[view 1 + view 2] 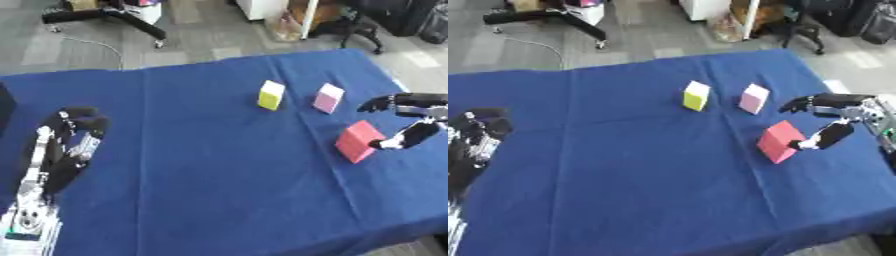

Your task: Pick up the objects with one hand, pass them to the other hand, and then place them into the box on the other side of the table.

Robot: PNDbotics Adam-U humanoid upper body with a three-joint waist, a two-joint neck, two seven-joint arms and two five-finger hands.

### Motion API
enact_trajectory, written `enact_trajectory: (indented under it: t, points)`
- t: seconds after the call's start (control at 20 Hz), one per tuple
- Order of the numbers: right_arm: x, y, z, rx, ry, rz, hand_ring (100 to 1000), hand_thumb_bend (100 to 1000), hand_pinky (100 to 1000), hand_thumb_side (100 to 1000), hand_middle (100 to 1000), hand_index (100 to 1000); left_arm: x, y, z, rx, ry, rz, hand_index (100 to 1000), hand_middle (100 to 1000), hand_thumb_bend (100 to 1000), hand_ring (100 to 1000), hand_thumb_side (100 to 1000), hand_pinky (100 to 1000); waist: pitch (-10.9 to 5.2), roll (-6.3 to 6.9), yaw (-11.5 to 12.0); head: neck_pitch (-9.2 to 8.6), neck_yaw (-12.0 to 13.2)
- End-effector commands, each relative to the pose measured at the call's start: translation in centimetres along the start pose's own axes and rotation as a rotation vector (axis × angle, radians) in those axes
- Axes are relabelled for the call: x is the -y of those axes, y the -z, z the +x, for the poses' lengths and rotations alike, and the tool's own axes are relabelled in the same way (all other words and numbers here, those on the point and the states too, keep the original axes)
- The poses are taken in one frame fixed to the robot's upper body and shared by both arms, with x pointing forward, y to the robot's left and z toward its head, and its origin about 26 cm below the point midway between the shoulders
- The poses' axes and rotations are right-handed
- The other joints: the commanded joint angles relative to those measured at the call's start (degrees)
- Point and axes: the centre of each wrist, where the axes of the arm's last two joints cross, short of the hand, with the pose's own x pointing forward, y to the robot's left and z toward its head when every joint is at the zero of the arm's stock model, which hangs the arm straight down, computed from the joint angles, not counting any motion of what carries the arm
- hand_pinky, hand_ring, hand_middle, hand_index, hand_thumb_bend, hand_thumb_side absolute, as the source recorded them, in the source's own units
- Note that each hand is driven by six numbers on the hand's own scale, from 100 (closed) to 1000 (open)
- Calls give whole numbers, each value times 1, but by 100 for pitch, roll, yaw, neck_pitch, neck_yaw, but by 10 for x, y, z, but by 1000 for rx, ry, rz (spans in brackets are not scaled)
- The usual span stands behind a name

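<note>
Red block unlabelled, touching right hand.

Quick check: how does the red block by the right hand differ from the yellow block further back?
The red block looks larger than the yellow block. The red block sits tilted with the right hand at it, one finger touching its side; the yellow block stands upright, untouched. The red block is nearer the table's right edge, the yellow nearer the middle. Both are boxy and rest on the blue tablecloth.

even, bright overhead light, with no glare on the blue bench. the blocks cast only faint, short shadows. both views are soft and slightly blurred throughout, and fine detail on the robot hand is smeared.
</note>
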Motion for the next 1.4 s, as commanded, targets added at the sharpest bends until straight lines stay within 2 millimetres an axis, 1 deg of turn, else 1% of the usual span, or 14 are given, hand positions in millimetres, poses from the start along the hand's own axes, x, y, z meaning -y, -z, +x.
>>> enact_trajectory:
  t: [0.05,0.25,0.65,1.0,1.15,1.4]
  points:
    - [10,-15,-7,123,-118,189,900,423,878,524,921,991,-5,4,8,32,15,-3,675,671,575,590,619,865,6,-2,-16,-14,7]
    - [13,-19,-7,126,-124,180,900,424,878,520,921,991,-5,3,7,32,16,-4,675,671,572,590,620,865,1,-19,-28,-14,2]
    - [16,-18,-6,131,-124,176,900,417,877,519,921,991,-5,4,8,33,18,-2,674,672,570,590,621,865,13,-11,-17,-14,8]
    - [20,-25,-8,121,-125,150,899,412,878,502,921,992,-5,3,7,32,18,-3,673,672,567,591,622,865,18,-31,-29,-14,17]
    - [19,-26,-8,121,-126,153,899,410,877,509,921,992,-5,3,7,31,19,-3,672,672,565,591,623,865,15,-39,-30,-14,16]
    - [20,-29,-9,119,-121,140,898,400,877,494,921,992,-6,3,7,30,20,0,671,672,562,591,625,865,9,-45,-30,-14,23]
